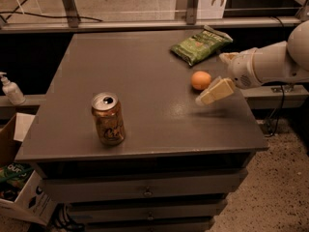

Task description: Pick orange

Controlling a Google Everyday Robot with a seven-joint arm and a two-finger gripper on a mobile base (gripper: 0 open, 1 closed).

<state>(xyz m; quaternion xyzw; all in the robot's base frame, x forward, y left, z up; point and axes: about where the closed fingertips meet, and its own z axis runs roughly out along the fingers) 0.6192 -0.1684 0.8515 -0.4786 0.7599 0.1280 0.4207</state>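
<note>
The orange (201, 79) is a small round fruit lying on the right side of the grey table (145, 81), in front of a green bag. My gripper (206, 97) comes in from the right on a white arm (270, 64). It hovers just right of and in front of the orange, close to it and low over the table. It holds nothing that I can see.
An orange-brown drink can (108, 119) stands upright near the table's front left. A green chip bag (200, 45) lies at the back right, just behind the orange. A cardboard box (19, 187) sits on the floor at the left. A pump bottle (10, 88) stands on a ledge at the left.
</note>
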